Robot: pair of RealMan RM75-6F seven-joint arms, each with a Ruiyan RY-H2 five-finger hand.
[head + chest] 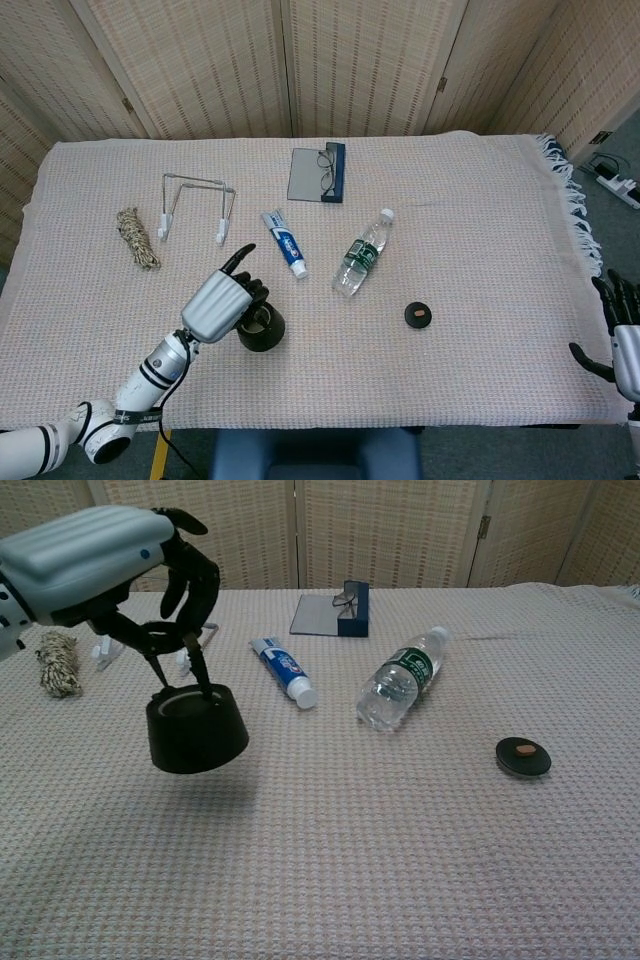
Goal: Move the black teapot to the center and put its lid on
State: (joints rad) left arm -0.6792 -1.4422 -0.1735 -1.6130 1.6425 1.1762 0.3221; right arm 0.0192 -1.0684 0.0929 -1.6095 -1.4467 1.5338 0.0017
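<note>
The black teapot point(196, 734) hangs just above the cloth, held by its rim in my left hand point(120, 565). From the head view the teapot point(261, 329) is left of the table's middle with the left hand point(221, 303) over it. Its black lid point(419, 314) with a brown knob lies flat on the right side of the table, shown also as the lid point(523, 755) in the chest view. My right hand point(624, 345) stays off the table's right edge, fingers spread and holding nothing.
A water bottle point(361, 254) and a toothpaste tube point(284, 242) lie near the middle. A glasses case with glasses point(319, 173) sits at the back, a wire stand point(196, 205) at back left, a rope bundle point(137, 237) at the left.
</note>
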